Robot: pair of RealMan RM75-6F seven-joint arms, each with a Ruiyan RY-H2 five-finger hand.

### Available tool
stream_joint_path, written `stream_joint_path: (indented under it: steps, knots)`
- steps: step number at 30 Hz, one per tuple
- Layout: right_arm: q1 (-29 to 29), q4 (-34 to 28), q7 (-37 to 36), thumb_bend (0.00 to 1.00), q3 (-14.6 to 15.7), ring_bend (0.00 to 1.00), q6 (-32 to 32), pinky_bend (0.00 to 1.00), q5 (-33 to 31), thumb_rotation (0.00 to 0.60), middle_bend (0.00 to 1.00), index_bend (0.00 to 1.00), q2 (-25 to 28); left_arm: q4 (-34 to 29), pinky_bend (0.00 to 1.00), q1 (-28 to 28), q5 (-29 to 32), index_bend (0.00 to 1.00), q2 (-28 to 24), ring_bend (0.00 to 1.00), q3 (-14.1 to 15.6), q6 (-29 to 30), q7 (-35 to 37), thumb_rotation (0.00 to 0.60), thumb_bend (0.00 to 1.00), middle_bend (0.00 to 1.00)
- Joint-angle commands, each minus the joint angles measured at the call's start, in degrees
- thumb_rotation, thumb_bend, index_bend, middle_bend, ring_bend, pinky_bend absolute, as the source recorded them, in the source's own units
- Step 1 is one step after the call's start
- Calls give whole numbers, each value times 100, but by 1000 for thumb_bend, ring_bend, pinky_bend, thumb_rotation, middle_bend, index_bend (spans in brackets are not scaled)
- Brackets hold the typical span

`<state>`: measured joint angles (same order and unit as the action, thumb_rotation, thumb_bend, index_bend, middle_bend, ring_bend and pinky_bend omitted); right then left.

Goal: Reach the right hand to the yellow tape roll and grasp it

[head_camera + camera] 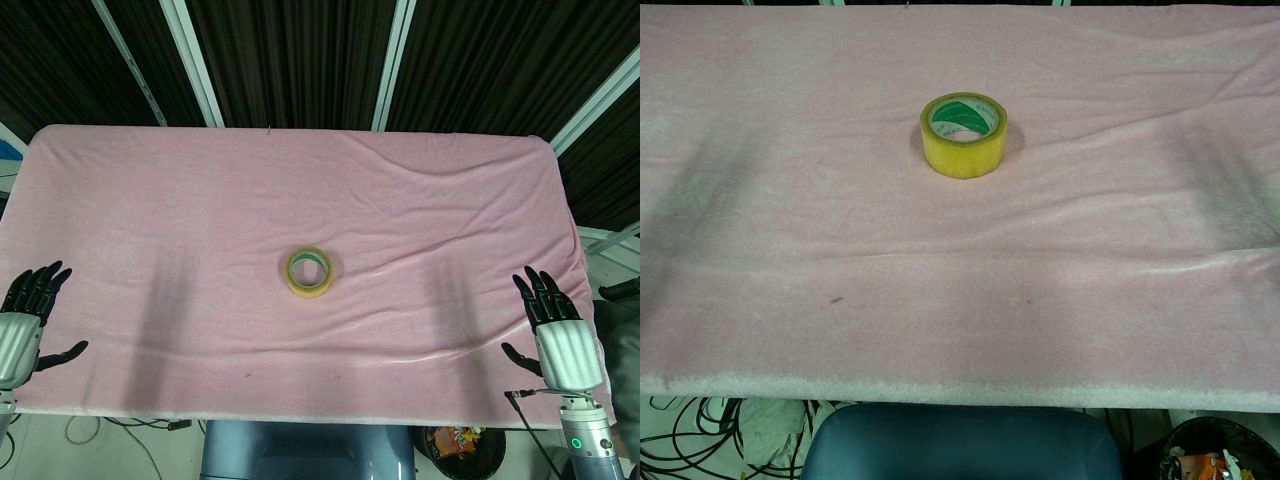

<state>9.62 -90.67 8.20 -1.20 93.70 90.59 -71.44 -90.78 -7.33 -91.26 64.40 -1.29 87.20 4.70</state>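
The yellow tape roll (309, 272) lies flat near the middle of the pink cloth-covered table (180, 220), its green-printed core facing up; the chest view shows the roll (963, 134) too. My right hand (558, 335) hovers over the table's near right corner, fingers spread and holding nothing, far to the right of the roll. Over the near left edge my left hand (27, 320) is likewise spread and empty. Neither hand appears in the chest view.
The pink cloth (960, 300) has shallow wrinkles, mostly on its right half. A blue chair back (960, 445) sits just below the front edge. Cables and a bin (1210, 455) lie on the floor beneath.
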Motion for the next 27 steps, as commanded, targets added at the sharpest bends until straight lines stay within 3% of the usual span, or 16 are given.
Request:
stream_joint_path:
  steps: [1,19,27]
  knots:
    - [-10,12,16,31,-29,25,-51,240,-21,600,0,0,-21,-2,0,-1,15,0,-9,0,0,-17,21,600,0,0]
    - [-1,-176,84,64,-129,25,-190,239,209,600,0,0,16,11,0,12,-4,0,-13,0,-5,16,53,600,0,0]
    - [285,-533,231,145,-204,58,-741,238,204,600,50,13,4,-2,0,-7,-12,0,-21,0,3,-24,93,600,0,0]
